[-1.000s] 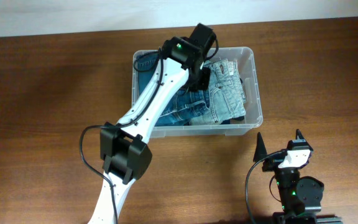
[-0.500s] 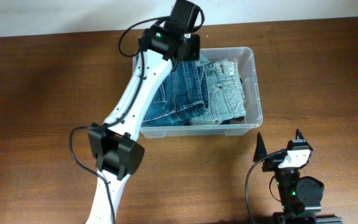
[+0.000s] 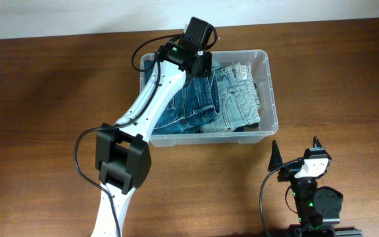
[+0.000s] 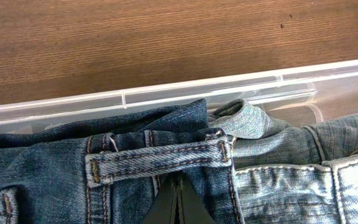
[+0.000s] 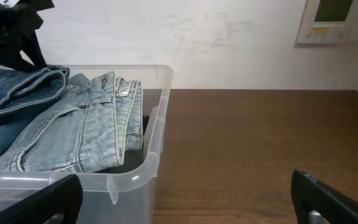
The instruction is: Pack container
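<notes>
**Desk:** What changed on your left side?

**Me:** A second ago my left gripper [image 4: 179, 198] sat over the middle of the pile. It swung out past the far rim, and now it's back just inside, at the far left of the container [image 3: 269, 84]. The fingers are pressed together, tips right at the waistband of the dark jeans [image 3: 191, 105]. I can't tell whether denim is pinched between them.

**Desk:** What does that mean for the packing?

**Me:** The dark jeans got drawn toward the far wall and lie flatter. I'd say we're tidying now, not loading.

**Desk:** And the container?

**Me:** It's clear plastic with rounded corners, on the far middle of the table [image 3: 45, 99]. The dark jeans fill its left side and the light jeans [image 3: 240, 99] its right, both about rim height. My right gripper [image 3: 295, 146] is parked wide open at the near edge, holding nothing.
</notes>
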{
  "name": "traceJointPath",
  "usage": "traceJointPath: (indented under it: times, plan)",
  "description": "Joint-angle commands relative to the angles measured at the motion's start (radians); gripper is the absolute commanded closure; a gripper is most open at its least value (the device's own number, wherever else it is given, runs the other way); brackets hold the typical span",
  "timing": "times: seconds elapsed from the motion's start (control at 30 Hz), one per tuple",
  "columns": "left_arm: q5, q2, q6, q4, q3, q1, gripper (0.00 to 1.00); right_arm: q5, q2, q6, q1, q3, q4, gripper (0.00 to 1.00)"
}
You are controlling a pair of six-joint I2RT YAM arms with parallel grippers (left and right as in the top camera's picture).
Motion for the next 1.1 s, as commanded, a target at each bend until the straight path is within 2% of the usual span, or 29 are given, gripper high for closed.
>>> traceJointPath:
  times: [0.0, 0.13, 0.3, 0.53, 0.63, 0.8, 0.87, 1.07]
  plan:
    - [0.003, -0.011, 0.013, -0.044, -0.030, 0.000, 0.98, 0.002, -0.008, -0.003, -0.006, -0.005, -0.005, 0.02]
    - [0.018, -0.110, 0.012, -0.048, -0.009, 0.000, 0.98, 0.002, -0.009, -0.003, -0.006, -0.005, -0.005, 0.02]
    - [0.172, -0.238, 0.012, -0.143, -0.009, -0.014, 0.98, 0.002, -0.008, -0.003, -0.006, -0.005, -0.005, 0.02]
    - [0.215, -0.223, 0.011, -0.393, -0.025, -0.091, 0.98, 0.002, -0.009, -0.003, -0.006, -0.005, -0.005, 0.02]
    - [0.214, -0.204, 0.012, -0.438, -0.039, -0.123, 0.98, 0.002, -0.009, -0.003, -0.006, -0.005, -0.005, 0.02]
    - [0.214, -0.179, 0.000, -0.421, -0.090, -0.159, 0.98, 0.002, -0.008, -0.003, -0.006, -0.005, -0.005, 0.02]
    - [0.214, -0.171, -0.015, -0.398, -0.123, -0.163, 0.93, 0.002, -0.009, -0.003, -0.006, -0.005, -0.005, 0.02]
    - [0.205, -0.135, -0.014, -0.348, -0.184, -0.162, 0.92, 0.002, -0.009, -0.003, -0.006, -0.005, -0.005, 0.02]
